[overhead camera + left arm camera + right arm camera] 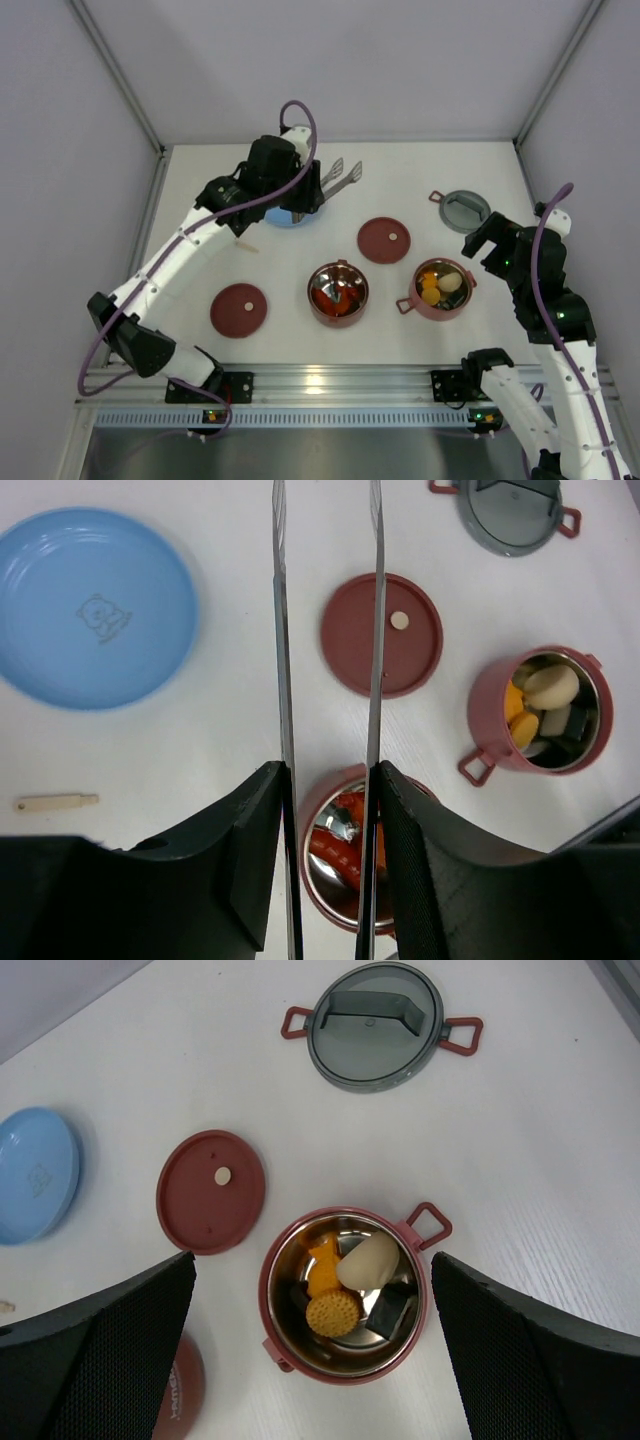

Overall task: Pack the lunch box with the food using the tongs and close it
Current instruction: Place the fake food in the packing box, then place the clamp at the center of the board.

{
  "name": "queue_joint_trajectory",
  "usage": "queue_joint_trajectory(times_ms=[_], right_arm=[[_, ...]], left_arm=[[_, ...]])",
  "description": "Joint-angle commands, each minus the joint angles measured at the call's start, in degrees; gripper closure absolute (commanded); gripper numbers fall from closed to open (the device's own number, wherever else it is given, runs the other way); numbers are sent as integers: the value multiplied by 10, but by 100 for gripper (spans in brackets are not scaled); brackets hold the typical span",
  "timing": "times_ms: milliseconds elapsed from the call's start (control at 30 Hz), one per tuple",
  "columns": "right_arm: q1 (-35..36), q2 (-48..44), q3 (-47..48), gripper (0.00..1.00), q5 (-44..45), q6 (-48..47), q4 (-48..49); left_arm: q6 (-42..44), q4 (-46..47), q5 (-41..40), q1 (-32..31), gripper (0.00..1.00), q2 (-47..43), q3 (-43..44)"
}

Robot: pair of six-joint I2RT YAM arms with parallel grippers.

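Observation:
My left gripper [300, 190] [330, 810] is shut on the silver tongs [343, 173] [376, 630], held high over the back of the table. The tong arms stand apart with nothing between them. One dusty-red bowl [338, 293] [322, 880] holds red food [350, 820]. The other bowl [440, 290] [345, 1370] holds orange pieces, a black piece and a pale beige piece [367, 1260]. My right gripper [487, 240] [312, 1260] hangs open above this second bowl. Two maroon disc lids [384, 240] [239, 309] and the grey top lid [463, 211] [375, 1025] lie loose on the table.
A light-blue plate [285, 217] [95, 605] lies under the left gripper at the back. A small beige stick [247, 243] [57, 802] lies near it. Grey walls close in the table on three sides.

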Motion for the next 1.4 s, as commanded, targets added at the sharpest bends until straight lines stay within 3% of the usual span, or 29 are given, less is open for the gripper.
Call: queue_joint_trajectory(times_ms=[0,167,200,533,700,867,1100,1367], right_arm=[[-6,2,2,0,-2,-3,10],[-6,9,-2,0,-3,-2,17],[-6,10,-1,1,-2,-4,15],[-6,7,-5,1,-3,-3,13],[-5,8,-8,1,-5,-2,13],[-6,14,-12,1,-10,0,20],[-6,22,-11,0,-19,2,24],[-5,17,-7,1,-19,1,19]], left_arm=[[-3,59,53,30,53,37,17],[4,75,69,62,54,146,103],[4,81,74,75,55,222,166],[39,101,58,102,55,420,303],[56,103,59,104,54,468,296],[48,118,81,103,51,475,239],[49,116,51,102,47,478,199],[57,128,40,95,41,477,186]])
